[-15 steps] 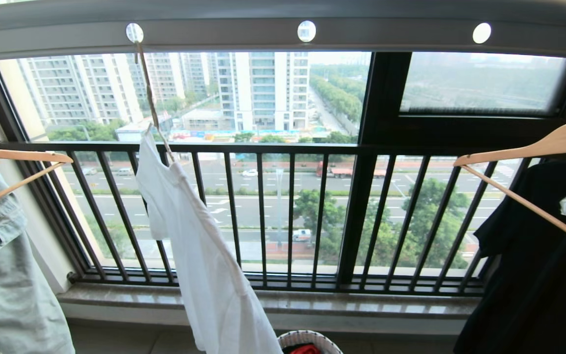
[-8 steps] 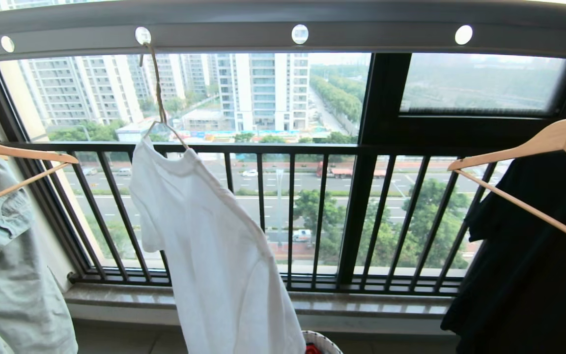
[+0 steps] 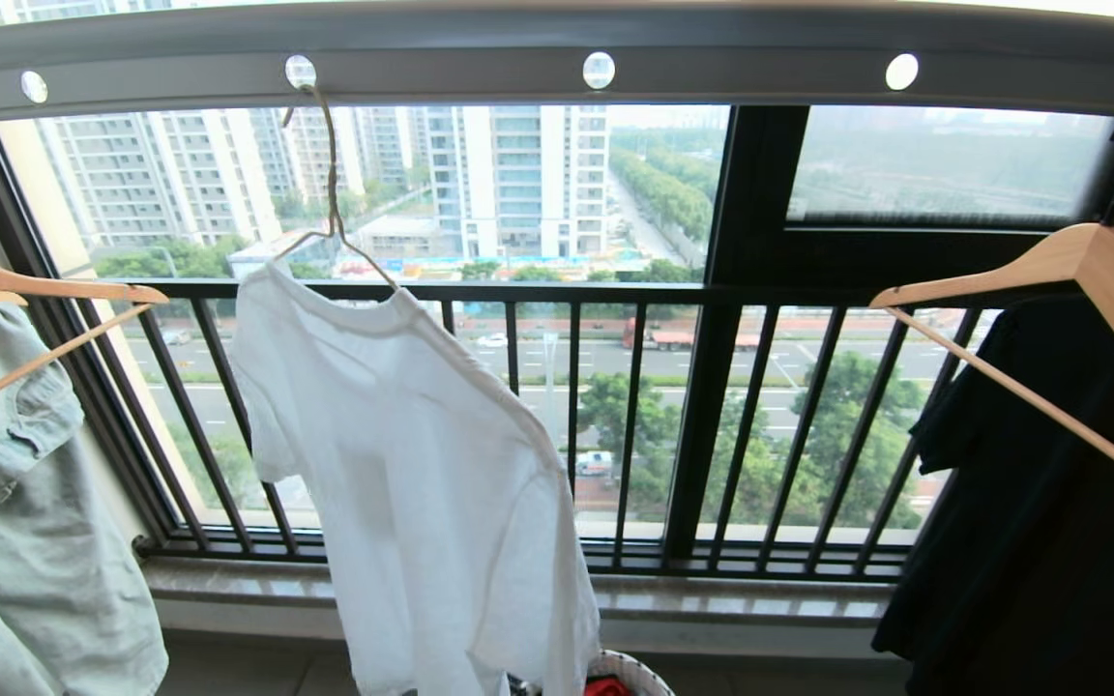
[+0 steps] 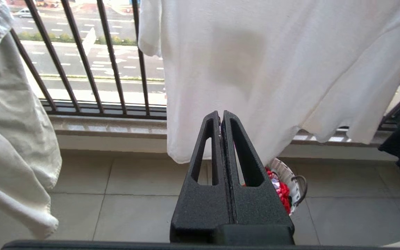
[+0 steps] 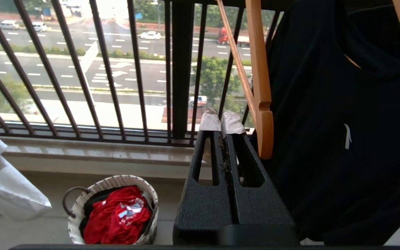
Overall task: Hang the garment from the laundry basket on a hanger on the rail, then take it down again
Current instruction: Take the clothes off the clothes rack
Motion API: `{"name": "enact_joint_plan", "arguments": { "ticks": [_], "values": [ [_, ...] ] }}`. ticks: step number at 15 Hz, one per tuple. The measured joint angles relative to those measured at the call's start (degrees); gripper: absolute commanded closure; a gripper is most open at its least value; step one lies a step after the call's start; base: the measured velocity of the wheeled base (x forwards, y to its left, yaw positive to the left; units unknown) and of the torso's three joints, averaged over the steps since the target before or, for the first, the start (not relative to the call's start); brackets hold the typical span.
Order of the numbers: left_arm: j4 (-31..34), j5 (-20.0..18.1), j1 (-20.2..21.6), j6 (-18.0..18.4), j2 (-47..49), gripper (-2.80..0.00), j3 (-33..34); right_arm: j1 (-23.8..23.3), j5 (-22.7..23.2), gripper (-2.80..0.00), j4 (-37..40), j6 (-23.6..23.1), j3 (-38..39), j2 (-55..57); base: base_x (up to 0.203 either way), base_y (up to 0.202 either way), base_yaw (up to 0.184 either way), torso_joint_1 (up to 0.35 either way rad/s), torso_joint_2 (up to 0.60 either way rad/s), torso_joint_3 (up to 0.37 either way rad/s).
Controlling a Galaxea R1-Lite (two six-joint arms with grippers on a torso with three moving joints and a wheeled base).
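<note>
Here the white T-shirt (image 3: 422, 474) hangs on the thin cream wire hanger (image 3: 335, 208), whose long hook passes through a round hole of the grey perforated rail (image 3: 557, 48); the shirt sits askew, sloping down toward the robot's right. The hanging half of the task thus appears done; the taking down is judged to remain. The left claw (image 4: 221, 116) is pressed shut and empty, low in front of the shirt's hem. The right claw (image 5: 222, 125), its tips wrapped in pale tape, is likewise shut and empty, close beside a wooden hanger (image 5: 260, 104). Neither arm shows in the head view. The round white woven basket (image 5: 111, 210) stands on the tiled floor below the shirt, holding red cloth. To the left hangs a pale green denim garment (image 3: 15, 541), to the right a black garment (image 3: 1050, 503), each on a wooden hanger. Both hang well apart from the shirt; the black window railing (image 3: 557, 416) stands behind it.
</note>
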Motion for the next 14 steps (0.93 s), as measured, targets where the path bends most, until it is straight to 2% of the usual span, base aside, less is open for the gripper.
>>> {"name": "enact_joint_plan", "arguments": {
  "ticks": [2,3,4,6,10,12,14],
  "values": [
    [-0.95,5.24,0.19,-0.21,-0.06,0.00,0.03,-2.55,0.00,0.00,-0.01,-0.24,2.33,-3.11,0.000,0.000,0.000,0.000,0.00,0.000],
    [-1.87,6.32,1.08,-0.13,-0.14,0.00,-0.14,-3.31,0.00,0.00,0.00,-0.32,3.47,-4.77,0.000,0.000,0.000,0.000,0.00,0.000],
    [-2.32,6.03,2.71,0.07,-0.58,0.00,-0.47,-3.85,0.00,0.00,0.05,-0.52,4.31,-6.23,0.000,0.000,0.000,0.000,0.00,0.000],
    [-2.63,2.79,5.67,0.81,-3.07,0.00,0.07,-5.11,0.01,0.00,-0.03,-1.25,5.79,-8.79,0.000,0.000,0.000,0.000,0.00,0.000],
    [-3.37,1.51,7.06,2.55,-10.13,0.00,6.96,-6.05,0.49,0.00,-0.79,-1.97,11.94,-15.37,0.000,0.000,0.000,0.000,0.00,0.000],
    [-7.90,1.46,7.06,2.91,-13.16,0.00,12.53,-5.76,1.16,0.00,-2.77,-2.21,18.54,-19.30,0.000,0.000,0.000,0.000,0.00,0.000],
    [-15.54,1.28,6.97,4.46,-14.72,0.00,18.96,-5.50,3.07,0.00,-8.20,-2.42,27.14,-22.73,0.000,0.000,0.000,0.000,0.00,0.000]
  ]
}}
